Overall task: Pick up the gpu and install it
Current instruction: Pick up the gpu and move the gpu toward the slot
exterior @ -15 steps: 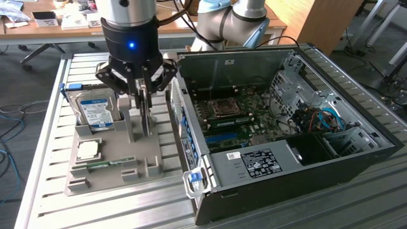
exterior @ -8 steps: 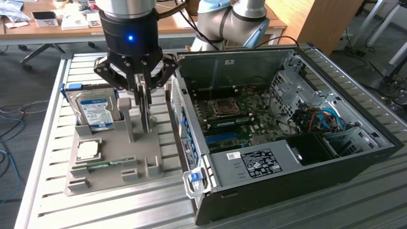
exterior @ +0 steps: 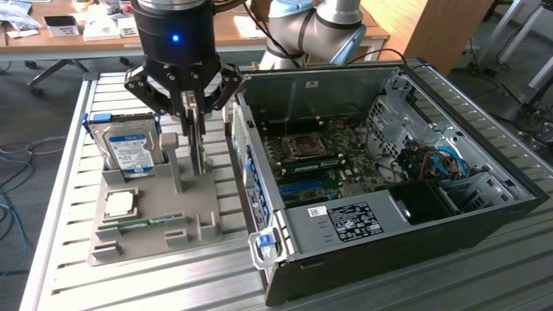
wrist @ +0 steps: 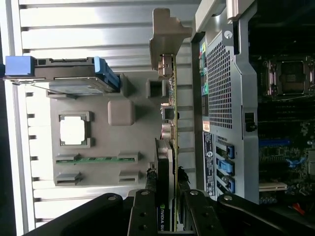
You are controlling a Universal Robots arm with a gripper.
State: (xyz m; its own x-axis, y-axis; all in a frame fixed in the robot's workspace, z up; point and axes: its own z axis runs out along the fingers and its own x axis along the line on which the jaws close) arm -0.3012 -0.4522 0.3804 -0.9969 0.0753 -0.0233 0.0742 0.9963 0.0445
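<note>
Exterior view's left: hard drive [exterior: 129, 150] standing in the grey holder [exterior: 164, 223]. Middle: I see the hand [exterior: 197, 126] clamped on the gpu [wrist: 165, 157], card upright over the holder. Right: open computer case [exterior: 389, 214], just beside it.

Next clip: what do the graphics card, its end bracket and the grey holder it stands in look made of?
The bracket looks like bare sheet metal, probably steel: dull silver-grey, thin, with a bent tab. The holder is likely plastic, perhaps printed: even matte grey, chunky moulded pockets, no shine. The card shows a green circuit-board edge, and its dark cooler looks like plastic.
</note>
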